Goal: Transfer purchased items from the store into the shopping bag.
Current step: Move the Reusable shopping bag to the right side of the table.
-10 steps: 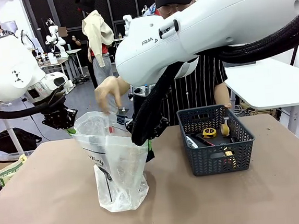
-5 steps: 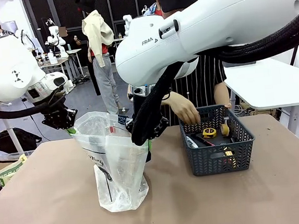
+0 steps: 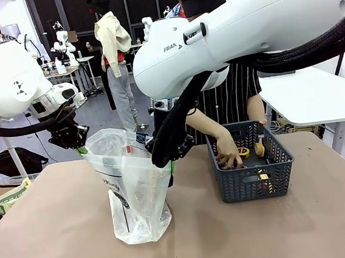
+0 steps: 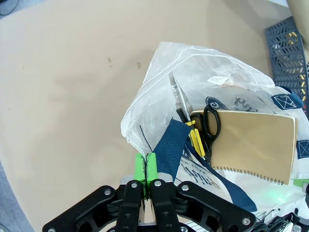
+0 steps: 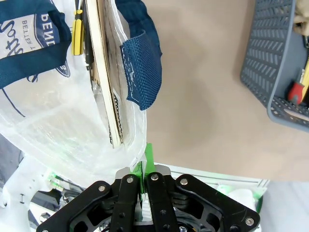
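Your left tool [image 4: 146, 166] and right tool [image 5: 144, 162] each pinch the rim of the bag [image 3: 133, 193], which stands upright on the table [image 3: 49, 236], mouth upward.

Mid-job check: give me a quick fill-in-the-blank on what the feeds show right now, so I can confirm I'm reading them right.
1. The left gripper and the right gripper each hold the top edge of the shopping bag, and both are ____ on it.
2. The person's hand is inside the basket, beside the ____ tape measure.
3. Inside the bag, the scissors lying on the tan notebook have ____ handles.

Missing words: shut; yellow; black.
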You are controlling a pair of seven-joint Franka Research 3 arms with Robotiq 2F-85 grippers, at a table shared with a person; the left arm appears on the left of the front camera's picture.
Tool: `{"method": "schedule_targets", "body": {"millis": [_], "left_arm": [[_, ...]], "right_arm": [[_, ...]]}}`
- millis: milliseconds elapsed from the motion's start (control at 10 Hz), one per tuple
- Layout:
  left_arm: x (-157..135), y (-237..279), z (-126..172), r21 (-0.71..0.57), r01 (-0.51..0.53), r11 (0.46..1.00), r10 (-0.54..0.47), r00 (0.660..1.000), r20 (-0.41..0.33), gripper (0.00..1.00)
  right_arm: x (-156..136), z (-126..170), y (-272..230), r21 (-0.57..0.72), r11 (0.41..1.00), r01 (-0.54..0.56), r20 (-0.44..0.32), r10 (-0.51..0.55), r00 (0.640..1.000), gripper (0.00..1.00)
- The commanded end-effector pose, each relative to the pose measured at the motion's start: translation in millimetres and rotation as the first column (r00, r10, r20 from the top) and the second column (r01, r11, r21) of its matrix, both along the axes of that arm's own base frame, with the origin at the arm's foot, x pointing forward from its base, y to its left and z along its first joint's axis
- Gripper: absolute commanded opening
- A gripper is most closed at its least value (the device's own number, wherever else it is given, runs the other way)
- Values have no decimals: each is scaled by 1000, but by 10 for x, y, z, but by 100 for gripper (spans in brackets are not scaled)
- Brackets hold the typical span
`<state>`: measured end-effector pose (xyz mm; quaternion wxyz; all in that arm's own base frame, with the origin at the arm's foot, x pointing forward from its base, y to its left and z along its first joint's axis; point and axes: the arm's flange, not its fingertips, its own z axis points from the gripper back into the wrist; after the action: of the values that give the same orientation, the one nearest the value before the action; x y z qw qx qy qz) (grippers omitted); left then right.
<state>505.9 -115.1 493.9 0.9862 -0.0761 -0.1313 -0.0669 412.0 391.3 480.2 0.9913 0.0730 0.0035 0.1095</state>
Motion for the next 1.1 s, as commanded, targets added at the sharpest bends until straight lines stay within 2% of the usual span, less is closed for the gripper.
{"method": "schedule_targets", "body": {"millis": [0, 1000], "left_arm": [[-37, 28, -6, -6, -8, 1000, 8, 1000, 12, 0], [-37, 28, -6, -6, -8, 1000, 8, 1000, 12, 0]], "right_arm": [[-34, -11, -46, 13, 1000, -7, -3, 7, 1000, 0], [-34, -11, -46, 13, 1000, -7, -3, 7, 1000, 0]]}}
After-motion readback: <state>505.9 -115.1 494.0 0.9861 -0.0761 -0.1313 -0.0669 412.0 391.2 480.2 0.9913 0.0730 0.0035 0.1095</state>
